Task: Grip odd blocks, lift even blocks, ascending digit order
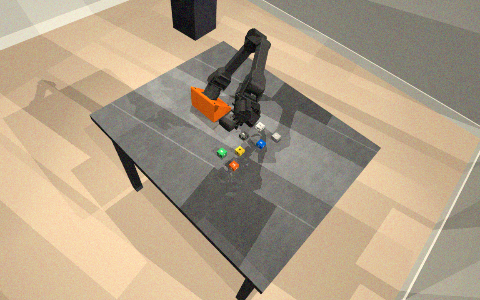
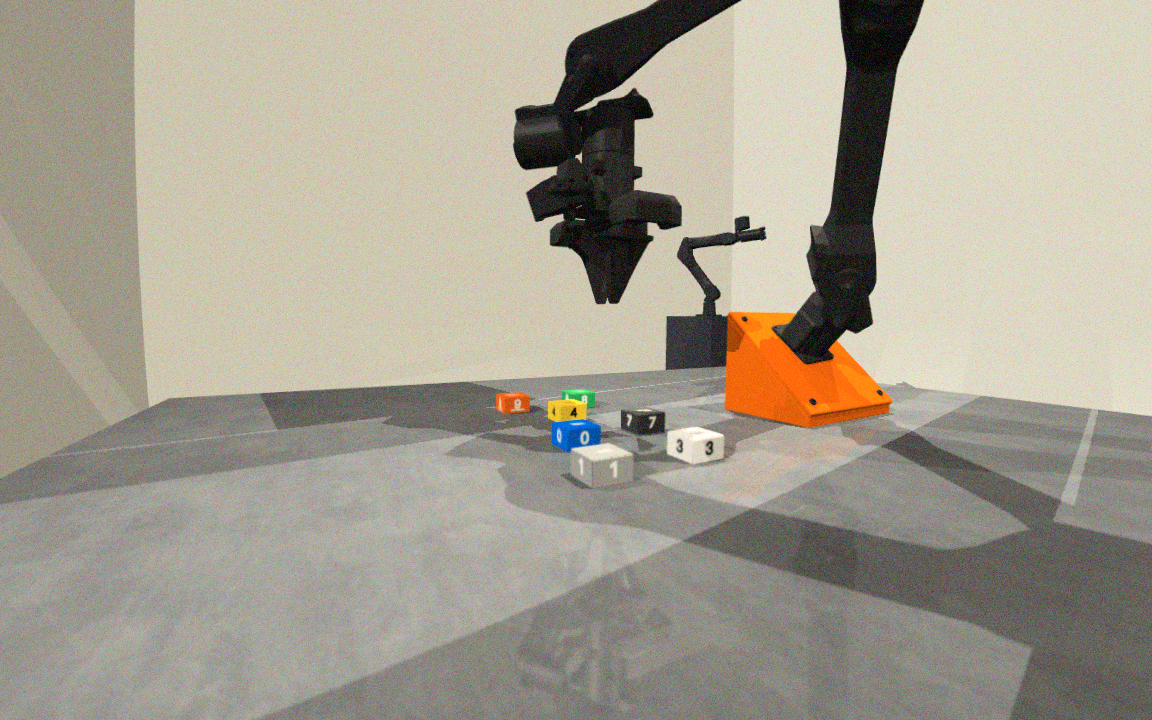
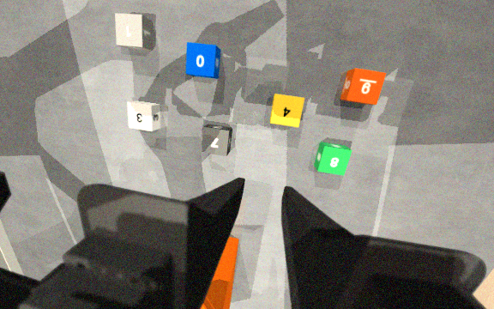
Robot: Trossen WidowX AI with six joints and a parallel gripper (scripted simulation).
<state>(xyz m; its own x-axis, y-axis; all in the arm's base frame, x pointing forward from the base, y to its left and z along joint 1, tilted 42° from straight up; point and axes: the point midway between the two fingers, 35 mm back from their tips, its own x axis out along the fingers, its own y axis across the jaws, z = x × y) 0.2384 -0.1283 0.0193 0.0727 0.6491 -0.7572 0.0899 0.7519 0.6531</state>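
Observation:
My gripper (image 2: 607,300) (image 3: 263,189) is empty, its fingers a little apart, high above the table. All blocks rest on the table: blue 0 (image 1: 261,143) (image 2: 576,436) (image 3: 201,60), light grey 1 (image 1: 276,137) (image 2: 601,466) (image 3: 129,30), white 3 (image 1: 260,126) (image 2: 695,445) (image 3: 141,116), yellow 4 (image 1: 239,150) (image 2: 567,411) (image 3: 287,110), black 7 (image 1: 243,135) (image 2: 643,420) (image 3: 218,141), green 8 (image 1: 221,152) (image 2: 578,398) (image 3: 334,159) and orange underlined 9 (image 1: 233,165) (image 2: 513,402) (image 3: 363,86). In the wrist view, the 7 lies just beyond the left fingertip.
The orange wedge base (image 1: 206,106) (image 2: 768,380) (image 3: 226,268) carries the arm on the table (image 1: 301,178) (image 2: 294,573). The blocks stand in a loose cluster with gaps between them. A dark pedestal (image 1: 193,18) (image 2: 695,342) stands beyond the table.

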